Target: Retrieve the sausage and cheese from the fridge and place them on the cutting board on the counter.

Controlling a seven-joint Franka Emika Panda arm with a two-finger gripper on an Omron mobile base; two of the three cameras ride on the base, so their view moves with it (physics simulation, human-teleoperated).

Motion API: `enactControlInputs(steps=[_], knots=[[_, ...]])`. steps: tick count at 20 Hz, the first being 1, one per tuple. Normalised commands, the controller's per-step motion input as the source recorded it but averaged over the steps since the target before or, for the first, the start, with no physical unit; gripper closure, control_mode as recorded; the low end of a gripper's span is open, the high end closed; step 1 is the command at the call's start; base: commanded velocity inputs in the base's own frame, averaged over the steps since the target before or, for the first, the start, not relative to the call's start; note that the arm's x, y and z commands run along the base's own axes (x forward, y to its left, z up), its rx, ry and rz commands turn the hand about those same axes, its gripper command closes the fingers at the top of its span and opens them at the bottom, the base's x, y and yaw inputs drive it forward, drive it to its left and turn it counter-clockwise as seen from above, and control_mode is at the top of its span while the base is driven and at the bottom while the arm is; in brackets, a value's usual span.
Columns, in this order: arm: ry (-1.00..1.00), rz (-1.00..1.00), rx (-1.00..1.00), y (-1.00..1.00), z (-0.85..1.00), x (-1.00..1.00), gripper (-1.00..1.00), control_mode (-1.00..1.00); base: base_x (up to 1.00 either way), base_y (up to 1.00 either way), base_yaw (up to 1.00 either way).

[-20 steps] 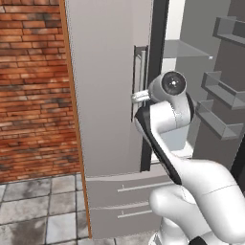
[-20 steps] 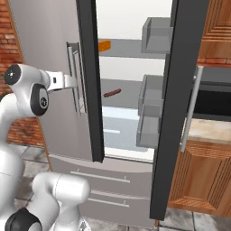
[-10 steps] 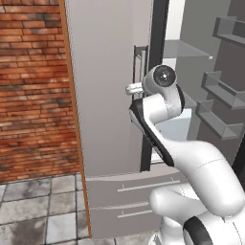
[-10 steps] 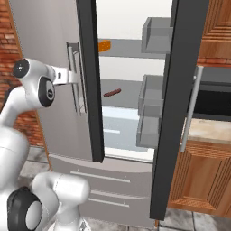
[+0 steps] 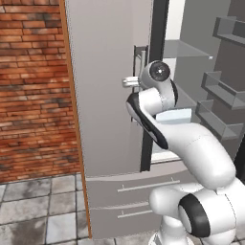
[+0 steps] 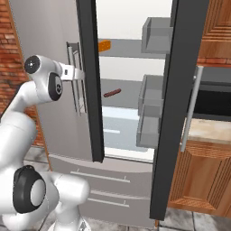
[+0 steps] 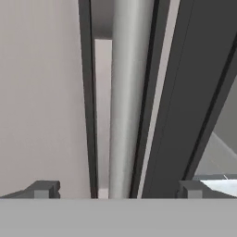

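Looking first at the left base view, we see the fridge [image 5: 107, 119] with its left door shut, the white arm raised in front of it and the wrist close beside the vertical handle [image 5: 142, 67] on that door. Glass shelves and grey door bins show through the opening on the right.

Turning to the right base view, we find only the right door standing open. On an upper shelf lies the cheese [image 6: 104, 45], an orange wedge near the left edge of the opening. Lower down, the sausage [image 6: 112, 93] rests on a glass shelf, well apart from the cheese. The counter [image 6: 205, 131] appears at the right, behind the right door.

From the hand view, we note the gripper [image 7: 115, 189] with its jaws spread wide, the silver bar handle [image 7: 127, 92] running up between the two tips, neither tip touching it.
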Motion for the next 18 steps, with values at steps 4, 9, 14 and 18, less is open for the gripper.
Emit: enactControlInputs(steps=[4,9,14,18], knots=[[-0.13,0.00,0.00,0.00,-0.03,0.45,-1.00,-1.00,0.00,0.00,0.00],[-0.13,0.00,0.00,0.00,-0.16,0.47,-1.00,-1.00,0.00,0.00,0.00],[-0.02,0.00,0.00,0.00,-0.02,0.42,-1.00,-1.00,0.00,0.00,0.00],[0.00,0.00,0.00,0.00,0.00,0.52,-1.00,-1.00,0.00,0.00,0.00]])
